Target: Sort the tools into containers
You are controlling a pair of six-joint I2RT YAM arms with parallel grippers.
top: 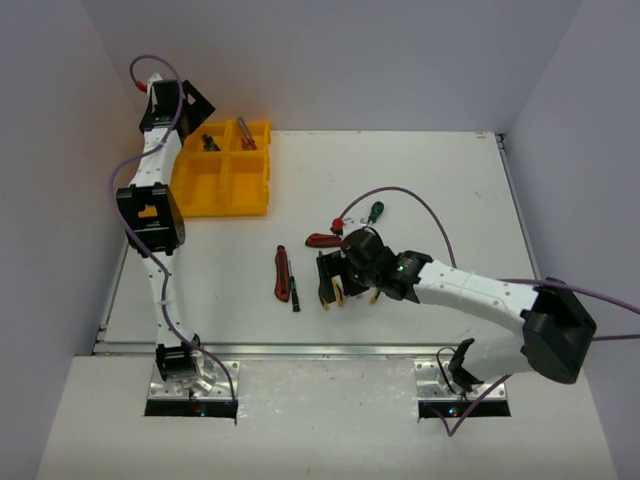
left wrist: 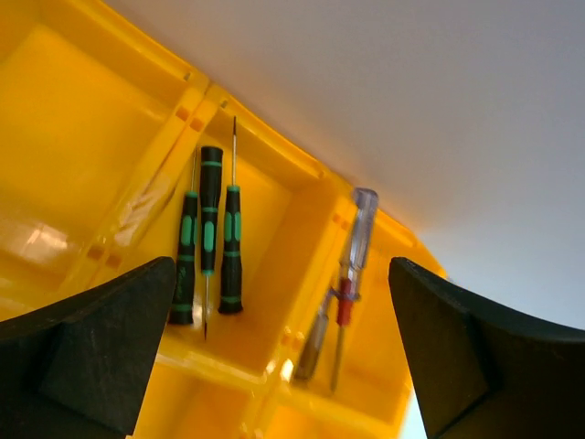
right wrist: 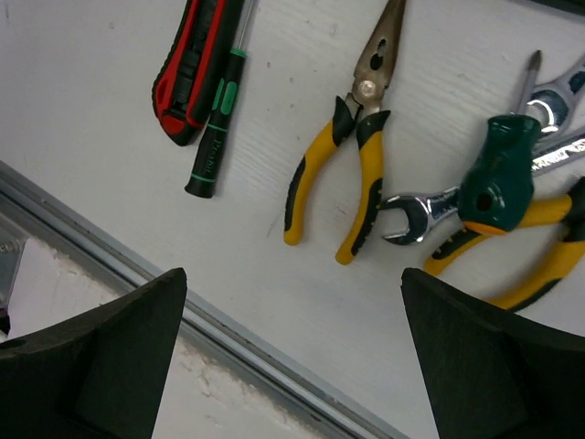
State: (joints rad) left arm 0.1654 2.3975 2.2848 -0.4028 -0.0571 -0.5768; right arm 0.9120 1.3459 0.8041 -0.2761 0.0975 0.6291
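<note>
Right hand [right wrist: 291,291] (spread wide), white table [top: 450,180], grey walls [top: 350,60]

The second yellow pliers [right wrist: 545,211] run off the edge at 3 o'clock. The red knife [right wrist: 187,66] is cut off at 11 o'clock.

— What are you made of?
— 2 arms: my left arm [top: 165,290] and right arm [top: 470,292] have white links and black joint housings. A green light [top: 401,267] glows on the right one.
— Cables?
— A thin purple cable [top: 395,189] loops along each, down to silver base plates [top: 215,385].
— And at the ends?
— Matte black fingers [left wrist: 82,352], broad and wedge-shaped.
</note>
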